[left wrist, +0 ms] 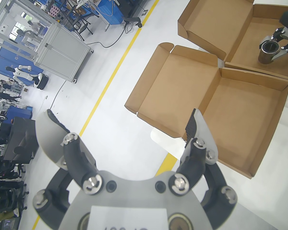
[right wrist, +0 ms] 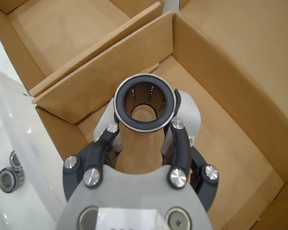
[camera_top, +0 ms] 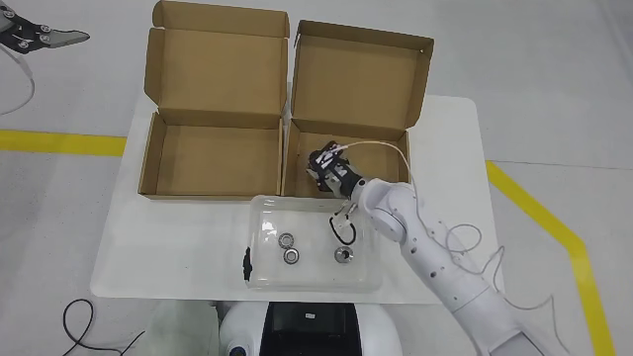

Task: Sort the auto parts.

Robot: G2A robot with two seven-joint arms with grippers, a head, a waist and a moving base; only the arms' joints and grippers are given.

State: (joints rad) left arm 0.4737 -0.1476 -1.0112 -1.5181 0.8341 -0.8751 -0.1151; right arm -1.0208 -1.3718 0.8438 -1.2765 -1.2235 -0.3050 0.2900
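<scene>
Over the white table, top view: two open cardboard boxes stand side by side, with a clear tray just in front of them. The right gripper sits inside the right box, near the front corner that adjoins the left box. It is clamped on a dark metal sleeve. Three small ring bearings lie in the tray.

Left wrist view: the left gripper is held beyond the table edge, above the floor, with its jaws spread wide and nothing between them. Farther off, the sleeve stands upright in the other arm's grasp, low in its box. Whether it touches the box floor cannot be confirmed.

Right wrist view: the two fingers press the sleeve's outer wall from opposite sides, just under its black end ring. Rows of small balls line the bore.

Assessment: the sleeve appears to be hollow steel, so it is judged rigid and heavy for its size. Its smooth round wall could slip or turn under a light squeeze. The right hold is across the outer wall, as it is held now, and never by the bore, where the ball rows could be damaged. If released upright it may topple and roll.
</scene>
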